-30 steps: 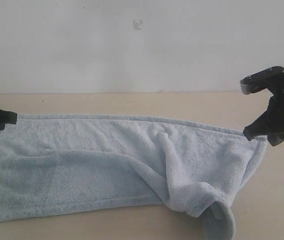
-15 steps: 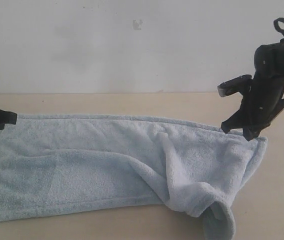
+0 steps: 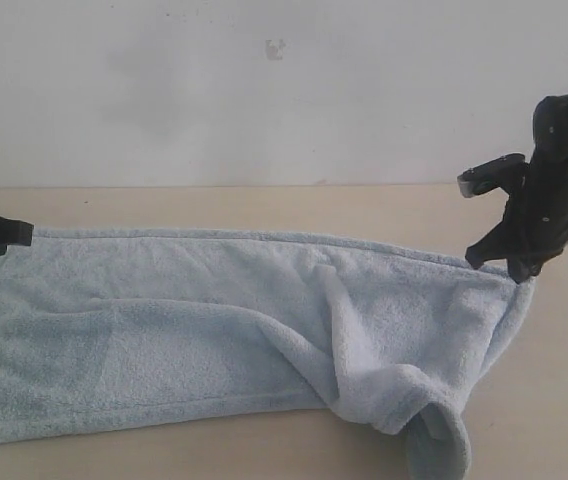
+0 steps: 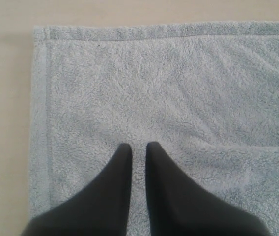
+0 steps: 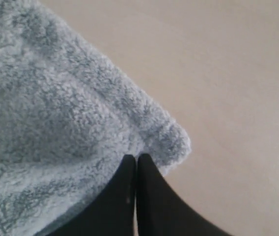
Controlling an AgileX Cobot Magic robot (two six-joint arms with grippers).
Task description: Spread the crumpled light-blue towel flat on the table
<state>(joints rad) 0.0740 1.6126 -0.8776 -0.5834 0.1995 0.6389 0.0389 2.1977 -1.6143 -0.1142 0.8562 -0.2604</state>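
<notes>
Near fold: the towel lies stretched across the worktop, but its near right end is bunched into a curled flap, with a long fold running along the near half.
Left claw: low over the towel's left end just inside the hem, jaws nearly together; whether they pinch any pile I cannot tell.
Right claw: jaws closed at the towel's far right corner; I cannot tell if cloth is caught.
Step in hand: I judge it the pulling-out of the right end.
Next move: likely needs the near right flap drawn outward and laid down.
Change: a second ago the right claw sat lower and further right; half a second ago, further left.
</notes>
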